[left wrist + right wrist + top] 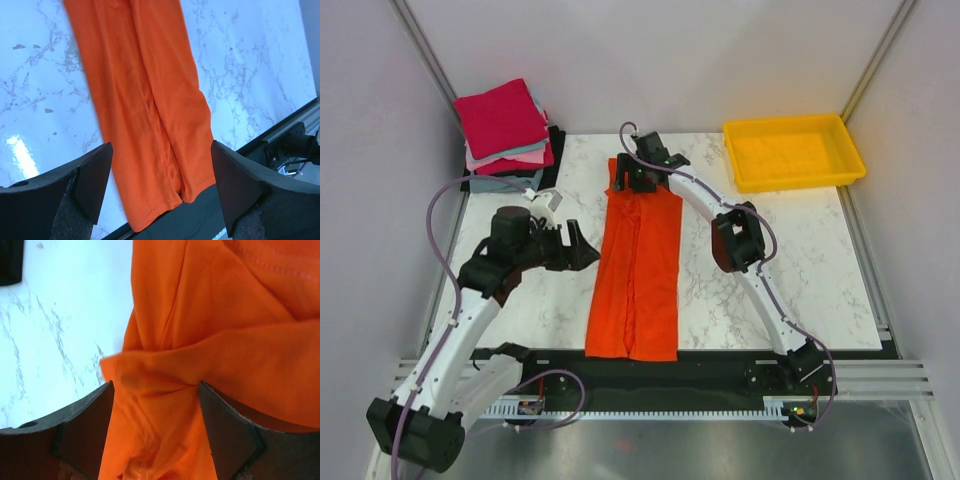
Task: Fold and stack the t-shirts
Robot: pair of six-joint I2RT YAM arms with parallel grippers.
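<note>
Bases of your two arms sit nearest, the left arm reaching in from the left and the right arm stretching up the table towards its far side. One orange-red t-shirt lies flat down the middle of the marble top, folded into a long narrow strip, with its near hem just over the dark strip at the table's near edge. Your left gripper hovers just left of the strip about midway along it, fingers spread wide and holding nothing. Further on, your right gripper is down on the strip's far end. Its wrist view shows the two fingers wide apart with a bunched fold of orange cloth between them, not pinched. At the far left corner you have one stack of folded t-shirts, crimson on top, with pink, grey-blue and black showing below. The exact number of layers cannot be told. At the far right corner sits one yellow tray, well apart from the strip.
</note>
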